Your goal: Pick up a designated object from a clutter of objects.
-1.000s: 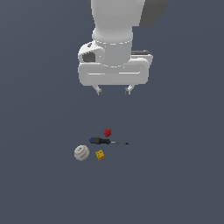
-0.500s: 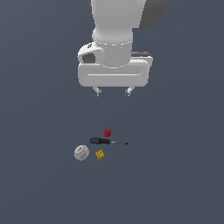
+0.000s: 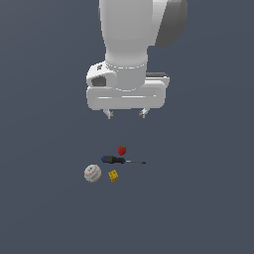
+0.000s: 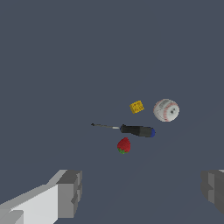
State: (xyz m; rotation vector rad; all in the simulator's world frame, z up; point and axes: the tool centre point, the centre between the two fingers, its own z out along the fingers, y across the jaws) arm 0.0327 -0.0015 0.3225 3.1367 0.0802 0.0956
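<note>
The tiny yellow-orange block [image 3: 113, 175] with dark specks lies on the grey floor beside the white red-stitched baseball [image 3: 92, 173]. It also shows in the wrist view [image 4: 137, 106], next to the baseball [image 4: 166, 110]. The blue-and-black-handled screwdriver [image 3: 120, 160] lies behind the block, and the small red lump [image 3: 122, 150] sits just beyond it. My gripper [image 3: 126, 114] hangs high above the group, open and empty. In the wrist view its fingers [image 4: 69, 193] stand wide apart, away from the screwdriver [image 4: 135, 130] and red lump [image 4: 124, 145].
The flat grey floor [image 3: 198, 198] stretches all around the small group. Nothing else stands on it in either view.
The gripper has come down a little toward the group. The objects have not moved.
</note>
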